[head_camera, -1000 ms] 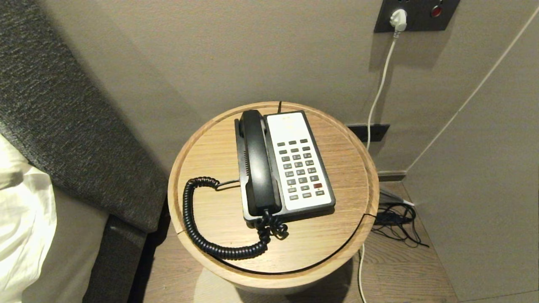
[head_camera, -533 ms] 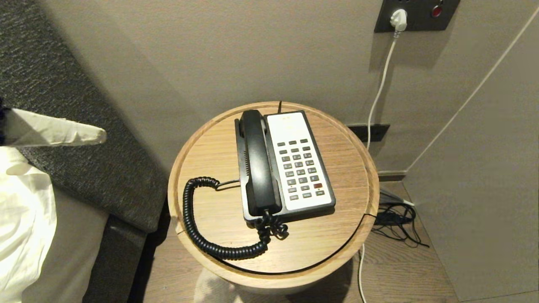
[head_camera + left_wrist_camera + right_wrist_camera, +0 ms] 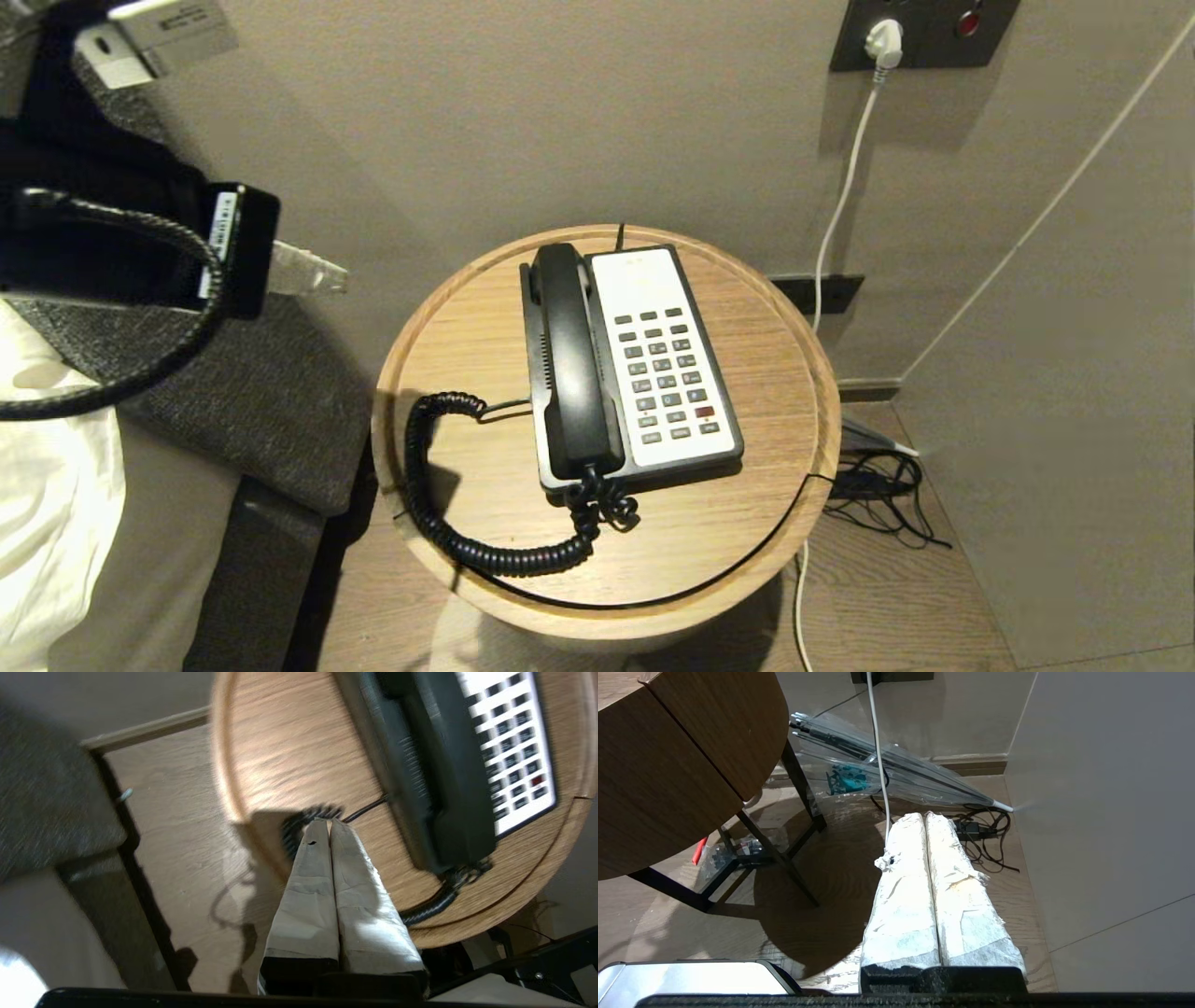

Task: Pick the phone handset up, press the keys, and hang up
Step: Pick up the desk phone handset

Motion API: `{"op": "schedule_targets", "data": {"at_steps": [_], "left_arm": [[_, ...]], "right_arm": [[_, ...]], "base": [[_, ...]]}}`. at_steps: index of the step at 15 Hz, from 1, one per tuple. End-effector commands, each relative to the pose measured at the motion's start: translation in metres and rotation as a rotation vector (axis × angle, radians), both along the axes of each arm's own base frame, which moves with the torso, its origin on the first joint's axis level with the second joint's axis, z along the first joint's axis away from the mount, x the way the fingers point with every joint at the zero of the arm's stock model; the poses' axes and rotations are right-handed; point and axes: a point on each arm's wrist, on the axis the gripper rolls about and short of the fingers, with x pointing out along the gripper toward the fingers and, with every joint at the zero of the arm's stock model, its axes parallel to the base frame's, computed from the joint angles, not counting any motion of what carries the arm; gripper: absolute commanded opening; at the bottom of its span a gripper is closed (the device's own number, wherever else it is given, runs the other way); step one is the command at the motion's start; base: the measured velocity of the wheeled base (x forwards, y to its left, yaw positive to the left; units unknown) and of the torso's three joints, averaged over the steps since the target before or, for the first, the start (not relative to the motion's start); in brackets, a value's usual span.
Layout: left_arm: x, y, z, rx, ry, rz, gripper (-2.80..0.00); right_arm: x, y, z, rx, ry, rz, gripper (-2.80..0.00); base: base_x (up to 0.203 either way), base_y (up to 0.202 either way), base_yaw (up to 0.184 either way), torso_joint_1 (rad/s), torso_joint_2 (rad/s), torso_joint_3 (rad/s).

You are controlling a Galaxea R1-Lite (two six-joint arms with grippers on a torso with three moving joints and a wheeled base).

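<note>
Round light-wood side table (image 3: 747, 523) carries the black-and-white keypad phone base (image 3: 667, 373). The long black plastic phone handset (image 3: 569, 359) lies cradled on the base's left half, not yet lifted; its black coiled cord (image 3: 439, 523) loops left of the base. Left gripper (image 3: 313, 271), fingers pressed together and empty, hangs well left of the base, probably lining up for the handset. Right gripper (image 3: 924, 826), closed on nothing, is parked beside the table, at about table-top height.

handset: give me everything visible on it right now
The phone handset is a long black plastic receiver with rounded ends, matte-looking. It lies flat in the cradle along the left side of the phone base, beside the white keypad panel, on the round wooden table. A black coiled cord leaves its near end and loops over the tabletop. Nothing grips it: the left gripper is off to the left, short of the table, fingers shut.
</note>
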Motion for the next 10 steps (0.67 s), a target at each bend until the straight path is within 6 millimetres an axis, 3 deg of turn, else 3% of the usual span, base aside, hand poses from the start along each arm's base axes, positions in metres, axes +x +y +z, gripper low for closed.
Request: {"op": "schedule_targets", "data": {"at_steps": [1, 6, 10], "left_arm": [[0.017, -0.024, -0.007, 0.023, 0.034, -0.047, -2.80], [0.016, -0.082, -0.017, 0.050, 0.064, -0.219, -2.80], [0.025, -0.109, -0.029, 0.114, 0.067, -0.212, -2.80]], "right_arm": [[0.000, 0.000, 0.000, 0.000, -0.002, 0.001, -2.80], [0.000, 0.000, 0.000, 0.000, -0.002, 0.001, -2.80], [0.000, 0.000, 0.000, 0.000, -0.002, 0.001, -2.80]], "base": [[0.000, 0.000, 0.000, 0.000, 0.00, 0.000], [0.000, 0.000, 0.000, 0.000, 0.00, 0.000], [0.000, 0.000, 0.000, 0.000, 0.00, 0.000]]}}
